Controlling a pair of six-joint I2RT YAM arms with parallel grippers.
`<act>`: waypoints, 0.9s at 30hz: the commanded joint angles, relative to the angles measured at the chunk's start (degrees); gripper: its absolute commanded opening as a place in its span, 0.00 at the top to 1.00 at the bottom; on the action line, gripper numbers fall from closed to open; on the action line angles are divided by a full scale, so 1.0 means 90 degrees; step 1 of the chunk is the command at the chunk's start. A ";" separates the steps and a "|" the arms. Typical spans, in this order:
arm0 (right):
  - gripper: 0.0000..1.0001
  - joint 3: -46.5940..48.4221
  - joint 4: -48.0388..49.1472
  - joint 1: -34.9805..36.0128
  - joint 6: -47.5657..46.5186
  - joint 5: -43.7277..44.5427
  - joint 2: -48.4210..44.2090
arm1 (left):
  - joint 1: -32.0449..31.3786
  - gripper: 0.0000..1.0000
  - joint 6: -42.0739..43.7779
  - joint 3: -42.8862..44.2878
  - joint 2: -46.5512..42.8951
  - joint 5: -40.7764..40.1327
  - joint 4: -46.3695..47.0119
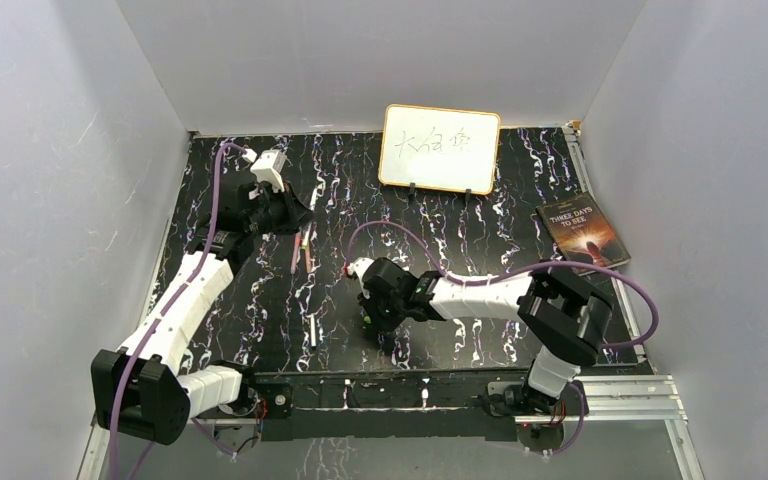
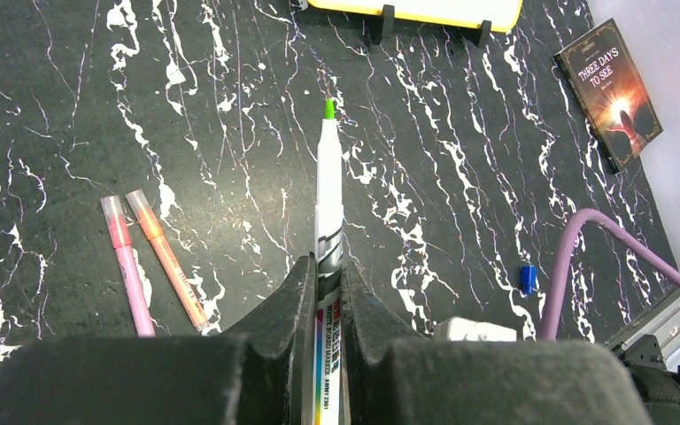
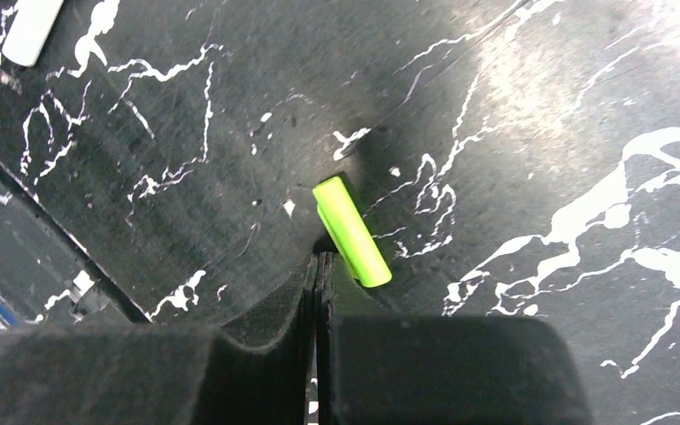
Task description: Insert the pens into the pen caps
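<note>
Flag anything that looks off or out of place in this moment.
The right gripper is shut, yet the green cap lies just beside its fingertips rather than between them, which looks like a missed grasp. The left gripper holds the white green-tipped pen straight; nothing else stands out.

White pen [image 2: 328, 190], green tip bare, in left end effector [image 2: 326, 274]. Pink pen [image 2: 127, 266], orange pen [image 2: 170, 261] lie adjacent. Green cap [image 3: 351, 231], blue cap [image 2: 528, 279] loose.
</note>
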 commanded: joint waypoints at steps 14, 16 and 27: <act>1.00 0.0980 0.0159 -0.0580 -0.0132 0.0528 0.0808 | 0.0079 1.00 0.0089 0.0065 -0.0321 0.0211 -0.0124; 1.00 0.1108 0.0185 -0.0597 -0.0143 0.0533 0.0864 | 0.0085 1.00 0.0100 0.0052 -0.0336 0.0235 -0.0119; 1.00 0.1210 0.0302 -0.0580 0.0383 0.0784 0.0245 | 0.0096 1.00 0.0076 0.0017 -0.0433 0.0158 -0.0077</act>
